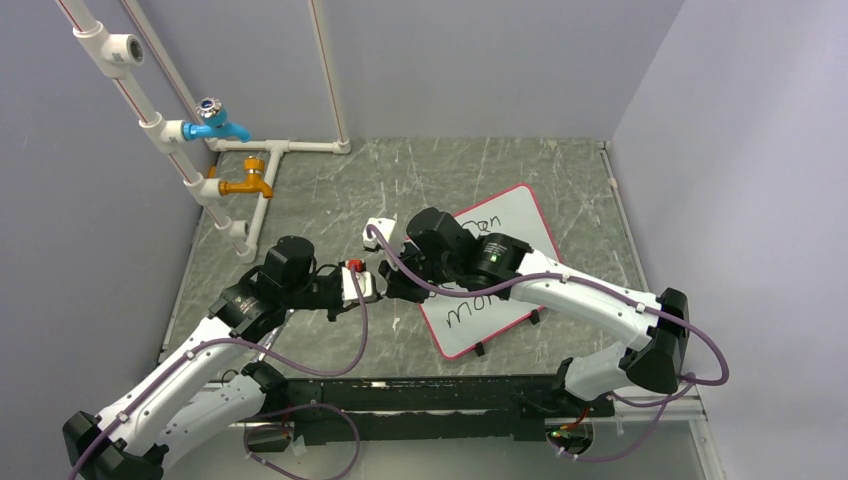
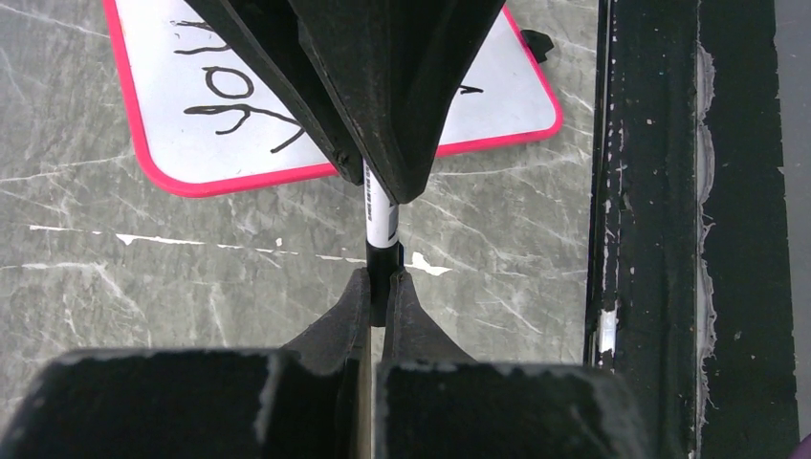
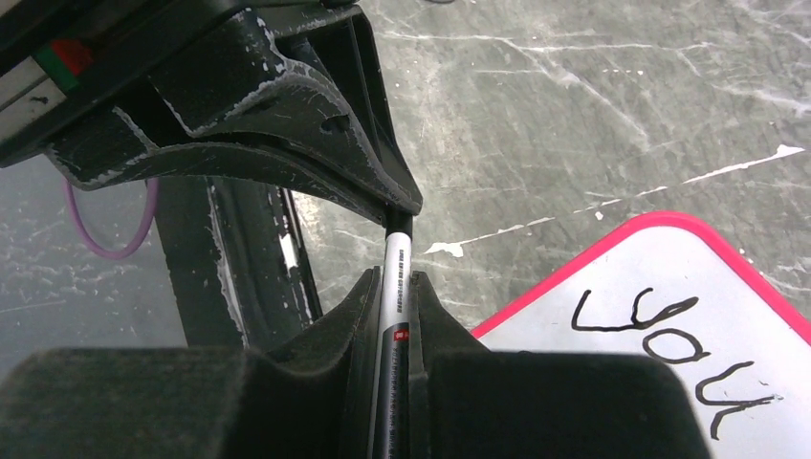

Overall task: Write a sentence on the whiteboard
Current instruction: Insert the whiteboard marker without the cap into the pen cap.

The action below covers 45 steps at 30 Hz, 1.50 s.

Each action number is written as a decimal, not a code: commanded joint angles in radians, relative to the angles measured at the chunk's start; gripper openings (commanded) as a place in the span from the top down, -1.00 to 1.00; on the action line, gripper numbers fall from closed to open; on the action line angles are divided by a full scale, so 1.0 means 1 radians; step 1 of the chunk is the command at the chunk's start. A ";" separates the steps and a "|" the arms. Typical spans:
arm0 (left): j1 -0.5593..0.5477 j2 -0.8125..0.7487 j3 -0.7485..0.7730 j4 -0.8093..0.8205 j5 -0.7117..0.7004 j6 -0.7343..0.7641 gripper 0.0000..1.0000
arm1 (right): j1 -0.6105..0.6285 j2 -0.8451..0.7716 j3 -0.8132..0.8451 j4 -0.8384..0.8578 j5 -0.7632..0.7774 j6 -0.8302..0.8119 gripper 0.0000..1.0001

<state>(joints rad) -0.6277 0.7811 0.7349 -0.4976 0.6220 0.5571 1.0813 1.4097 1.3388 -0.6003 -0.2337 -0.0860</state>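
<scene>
left side: my left tool (image 2: 383, 287) is pinched tight on the black end of a slim white-barrelled marker pen (image 2: 381, 218).
right side: my right tool (image 3: 394, 292) is clamped on the white barrel of the same pen and faces the left tool tip to tip.
between them: the pen bridges the short gap between the two tools, over the grey-green marbled worktop (image 1: 400, 180).
task thing: the small white rectangular whiteboard with a red-pink rim (image 1: 522, 215) lies flat on the worktop, right of centre. it is turned at an angle and partly under my right arm, with one rounded corner near the tools and black handwriting on its face.
far left: a blue tap (image 1: 212, 125) and an orange tap (image 1: 250, 184) sit on white pipes.
</scene>
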 commanded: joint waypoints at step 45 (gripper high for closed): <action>0.022 0.055 0.093 0.249 -0.138 -0.221 1.00 | 0.037 -0.291 -0.056 0.155 0.605 0.244 -0.86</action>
<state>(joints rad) -0.6167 0.8120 0.7597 -0.3042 0.5823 0.4419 1.1168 1.1896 1.3109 -0.5201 0.1505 0.0753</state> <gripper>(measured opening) 0.036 0.914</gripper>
